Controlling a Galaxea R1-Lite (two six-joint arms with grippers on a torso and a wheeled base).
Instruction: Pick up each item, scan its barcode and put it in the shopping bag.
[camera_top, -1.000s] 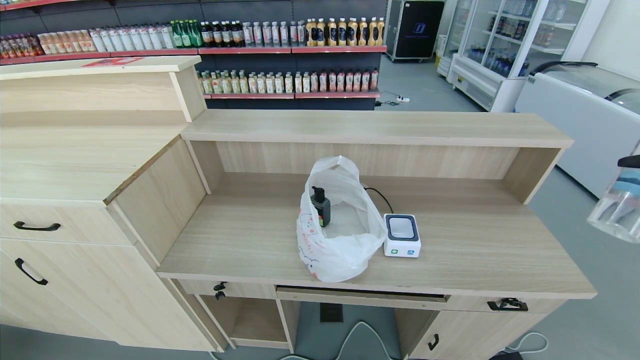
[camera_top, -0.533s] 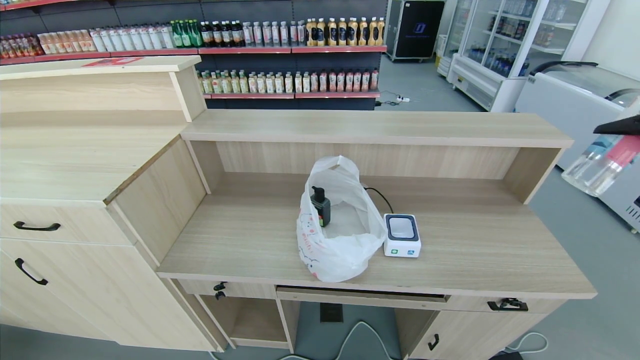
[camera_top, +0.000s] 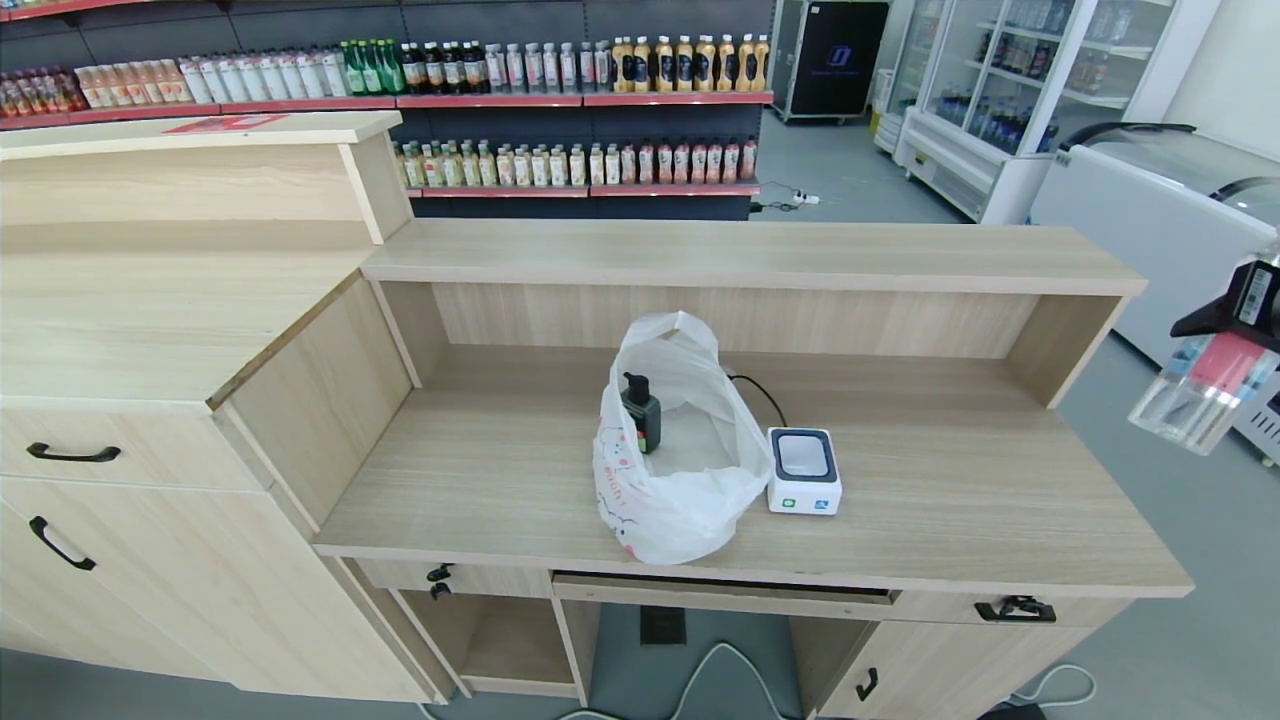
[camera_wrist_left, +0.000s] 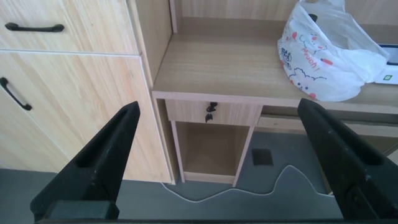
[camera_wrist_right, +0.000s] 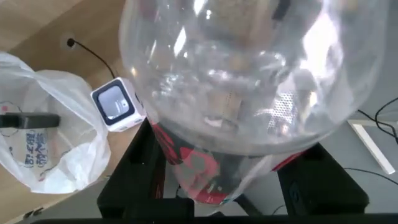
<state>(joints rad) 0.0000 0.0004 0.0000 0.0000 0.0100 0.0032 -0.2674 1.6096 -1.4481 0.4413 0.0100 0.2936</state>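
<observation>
At the far right, off the counter's end, my right gripper (camera_top: 1225, 325) is shut on a clear bottle (camera_top: 1200, 395) with a red label, held tilted in the air. In the right wrist view the clear bottle (camera_wrist_right: 242, 81) is very close, with my right gripper (camera_wrist_right: 230, 180) clamped around its labelled part. A white shopping bag (camera_top: 680, 450) stands open mid-counter with a dark pump bottle (camera_top: 641, 412) inside. Just right of the bag sits a white barcode scanner (camera_top: 803, 470). My left gripper (camera_wrist_left: 217, 109) is open, high in front of the counter's left end.
The scanner's black cable (camera_top: 760, 392) runs to the back of the wooden counter (camera_top: 950, 500). A raised shelf (camera_top: 750, 255) overhangs the back. Drawers and a taller cabinet (camera_top: 130, 480) stand to the left. Freezers (camera_top: 1170, 220) line the right.
My right gripper has lowered the clear bottle at the right edge and turned it, so its red label faces the head camera. Bag, scanner and pump bottle are unmoved.
</observation>
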